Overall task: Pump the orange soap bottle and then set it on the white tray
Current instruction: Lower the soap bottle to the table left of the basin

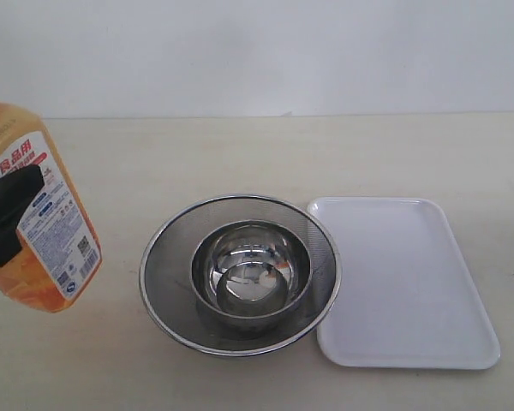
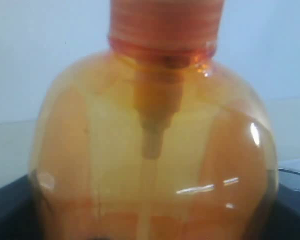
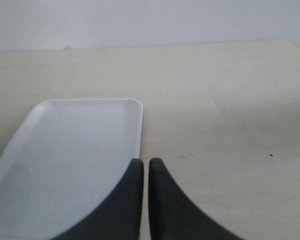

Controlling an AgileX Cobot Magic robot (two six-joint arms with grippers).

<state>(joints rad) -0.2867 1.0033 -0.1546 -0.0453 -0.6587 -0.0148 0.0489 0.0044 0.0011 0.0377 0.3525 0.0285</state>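
Observation:
The orange soap bottle (image 1: 38,214) hangs tilted at the far left of the exterior view, its pump head cut off by the frame. My left gripper (image 1: 8,214) is shut on its body, one black finger lying across the label. In the left wrist view the bottle (image 2: 155,160) fills the frame, with its ribbed orange collar and the pump tube inside showing. The white tray (image 1: 403,282) lies flat on the right with nothing on it. My right gripper (image 3: 146,165) is shut and holds nothing, held back in front of the tray, pointing toward its right edge; it is out of the exterior view.
A round steel mesh strainer (image 1: 158,257) with a steel bowl (image 1: 251,274) inside sits mid-table, between the bottle and the tray and touching the tray's left edge. Bare beige tabletop runs behind them to a white wall.

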